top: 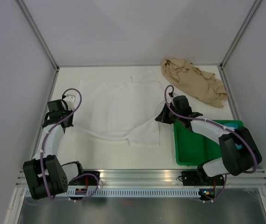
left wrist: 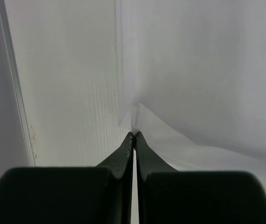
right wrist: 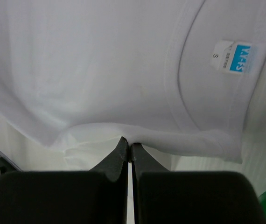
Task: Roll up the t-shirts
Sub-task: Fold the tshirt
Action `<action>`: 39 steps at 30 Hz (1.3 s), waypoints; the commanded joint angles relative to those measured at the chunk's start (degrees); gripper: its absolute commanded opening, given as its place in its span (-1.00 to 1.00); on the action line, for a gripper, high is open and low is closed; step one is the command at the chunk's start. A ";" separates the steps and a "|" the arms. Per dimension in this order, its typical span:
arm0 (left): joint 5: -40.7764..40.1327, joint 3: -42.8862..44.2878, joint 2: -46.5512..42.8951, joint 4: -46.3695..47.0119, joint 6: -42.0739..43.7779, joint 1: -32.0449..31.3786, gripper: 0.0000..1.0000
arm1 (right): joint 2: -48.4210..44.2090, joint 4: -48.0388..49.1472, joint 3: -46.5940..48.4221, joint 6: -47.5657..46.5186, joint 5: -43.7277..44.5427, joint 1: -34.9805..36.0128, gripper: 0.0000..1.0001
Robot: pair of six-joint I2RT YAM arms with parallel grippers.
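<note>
- Left end effector [left wrist: 134, 134]: jaws closed, pinching a thin peak of the white t-shirt [top: 119, 100] at its left border, close to the left edge of the surface [top: 67, 77].
- Right end effector [right wrist: 128, 143]: jaws closed on a doubled fold of the same shirt; the collar band and neck label [right wrist: 230, 58] lie just beyond the fingertips.
- White t-shirt: spread over the middle of the surface. Its near border is drawn into a curved ridge between the two pinch points and sags in the middle.
- Tan t-shirt [top: 193, 84]: crumpled in the far right corner, untouched. Green tray [top: 203, 147] sits at the near right corner.
- Judged step: starting the first turn of the roll; task looks early.
- To do it well, I think:
  - carry both pinches toward the far edge together, at equal height;
  - spread them slightly first to take out the sag;
  - watch the loose flap on the near right side, which may trail out of the roll;
  - the thin left pinch may slip, so go slowly.
</note>
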 commanded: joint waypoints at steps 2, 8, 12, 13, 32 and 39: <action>0.11 4.47 5.30 8.83 -1.16 0.17 -0.95 | 3.91 3.86 4.44 0.62 0.27 -2.36 -0.99; 2.21 8.08 11.47 9.45 -3.27 0.17 -0.95 | 9.97 0.96 9.62 -3.25 2.47 -3.24 -0.72; 5.29 7.03 11.73 9.36 -3.36 0.17 -0.95 | 11.13 -4.13 12.52 -7.46 6.40 -2.55 -0.05; 5.64 6.85 11.47 9.36 -3.19 0.17 -0.95 | 10.60 -7.01 13.31 -9.21 8.43 -1.76 0.00; 7.05 4.57 8.39 8.31 -2.92 0.17 -0.95 | 5.22 -3.80 -3.56 6.67 20.40 16.78 0.15; 7.23 4.74 7.95 8.13 -2.92 0.26 -0.95 | 8.57 1.83 -4.70 8.52 18.82 18.38 -0.62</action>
